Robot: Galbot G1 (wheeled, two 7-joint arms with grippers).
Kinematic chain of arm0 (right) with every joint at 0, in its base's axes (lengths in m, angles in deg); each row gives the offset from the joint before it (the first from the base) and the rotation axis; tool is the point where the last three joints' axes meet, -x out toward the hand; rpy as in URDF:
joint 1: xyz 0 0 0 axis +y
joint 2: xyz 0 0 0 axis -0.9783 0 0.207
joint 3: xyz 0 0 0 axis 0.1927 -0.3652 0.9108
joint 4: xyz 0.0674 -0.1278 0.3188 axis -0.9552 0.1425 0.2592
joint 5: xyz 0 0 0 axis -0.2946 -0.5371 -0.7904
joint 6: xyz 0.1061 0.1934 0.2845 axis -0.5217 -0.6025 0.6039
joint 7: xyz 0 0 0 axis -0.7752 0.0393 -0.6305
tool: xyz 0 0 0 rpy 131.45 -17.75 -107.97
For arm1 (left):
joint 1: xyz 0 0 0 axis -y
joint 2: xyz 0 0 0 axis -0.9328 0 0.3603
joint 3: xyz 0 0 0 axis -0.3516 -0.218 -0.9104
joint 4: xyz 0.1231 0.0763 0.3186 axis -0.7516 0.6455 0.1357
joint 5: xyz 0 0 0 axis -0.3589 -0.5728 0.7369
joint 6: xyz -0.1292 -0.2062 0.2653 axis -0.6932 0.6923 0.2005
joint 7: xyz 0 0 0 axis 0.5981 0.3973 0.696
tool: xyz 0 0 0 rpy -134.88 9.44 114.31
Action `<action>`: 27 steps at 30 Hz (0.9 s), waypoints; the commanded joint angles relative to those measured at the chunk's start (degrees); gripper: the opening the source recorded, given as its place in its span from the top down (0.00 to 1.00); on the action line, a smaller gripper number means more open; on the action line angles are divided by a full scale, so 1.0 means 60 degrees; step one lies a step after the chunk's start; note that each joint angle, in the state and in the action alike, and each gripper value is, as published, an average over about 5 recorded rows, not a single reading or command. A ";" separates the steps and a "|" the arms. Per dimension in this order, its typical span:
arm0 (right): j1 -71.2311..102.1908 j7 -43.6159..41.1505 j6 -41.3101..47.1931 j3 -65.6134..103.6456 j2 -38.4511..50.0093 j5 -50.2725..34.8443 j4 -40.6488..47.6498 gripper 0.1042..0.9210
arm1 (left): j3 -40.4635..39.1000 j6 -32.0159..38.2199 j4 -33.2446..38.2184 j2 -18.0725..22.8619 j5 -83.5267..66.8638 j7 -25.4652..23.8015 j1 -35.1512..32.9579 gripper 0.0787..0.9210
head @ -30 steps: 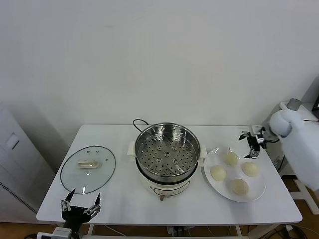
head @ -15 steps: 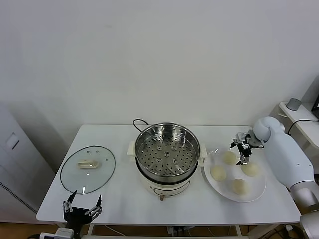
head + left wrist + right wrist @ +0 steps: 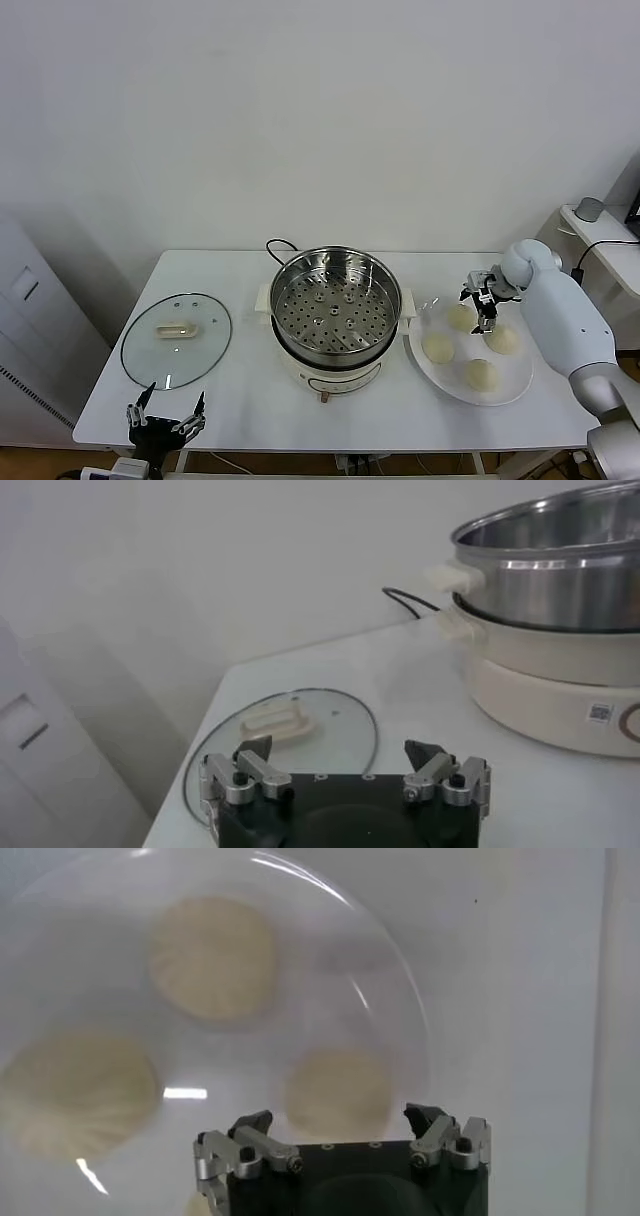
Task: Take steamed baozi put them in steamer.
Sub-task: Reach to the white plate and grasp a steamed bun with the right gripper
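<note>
We are seeing four steamed baozi [image 3: 437, 348] lying on a white plate [image 3: 520, 378] near the table's [image 3: 240, 410] right edge, beside the steamer [image 3: 335, 305] at its middle. Our right gripper [image 3: 481, 298] is hovering released above the rear bun. Our left gripper [image 3: 164, 418] is waiting released at the front-left corner, near the glass lid [image 3: 176, 340].

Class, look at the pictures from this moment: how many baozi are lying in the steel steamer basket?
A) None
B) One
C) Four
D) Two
A: the steamer shows only its bare perforated floor, while all four baozi lie on the white plate, with the open right gripper over them.
</note>
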 commanded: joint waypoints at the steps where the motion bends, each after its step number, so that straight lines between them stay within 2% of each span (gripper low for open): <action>1: 0.0000 0.0111 -0.0028 0.0038 -0.0072 0.0105 0.0099 0.12 | -0.0013 -0.0003 -0.0014 -0.0001 0.0017 -0.0006 -0.0004 0.12; 21: 0.0065 0.0463 0.0087 0.0279 -0.0220 0.0403 0.0266 0.13 | -0.0036 0.0001 -0.0064 -0.0019 0.0055 -0.0016 0.0012 0.12; 23: 0.0064 0.0462 0.0111 0.0294 -0.0208 0.0413 0.0266 0.16 | -0.0035 0.0001 -0.0070 -0.0025 0.0054 -0.0017 0.0014 0.12; 27: 0.0058 0.0467 0.0132 0.0334 -0.0209 0.0419 0.0275 0.28 | -0.0043 -0.0001 -0.0097 -0.0022 0.0056 -0.0016 0.0030 0.12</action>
